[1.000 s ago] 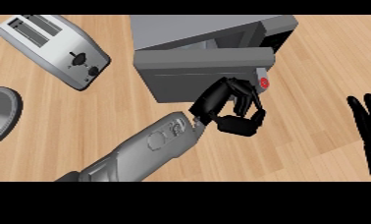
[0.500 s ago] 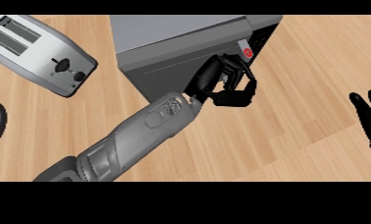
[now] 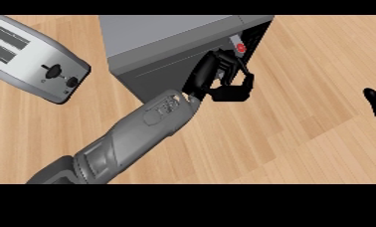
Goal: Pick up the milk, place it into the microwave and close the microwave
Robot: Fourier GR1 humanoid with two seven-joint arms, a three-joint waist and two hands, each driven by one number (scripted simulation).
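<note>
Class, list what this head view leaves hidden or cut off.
- Milk: not visible; whether it is inside the microwave cannot be told.
- Microwave's back: cut off by the top edge.
- Right hand: only a tip shows at the right edge.
- Toaster: cut off by the left edge.
- Left hand: hides part of the microwave's front.

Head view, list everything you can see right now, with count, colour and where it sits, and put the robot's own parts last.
Microwave: one, grey, top centre of the counter, a red mark on the end of the door handle at its right.
Toaster: one, silver with black knobs, left edge of the view.
Counter: one, light wood, under everything.
Milk: not visible.
Left forearm: one, grey, rising from the lower left toward the microwave.
Left hand: one, black, fingers curled at the microwave's front right corner.
Right hand: one, black, only a tip at the right edge.
</note>
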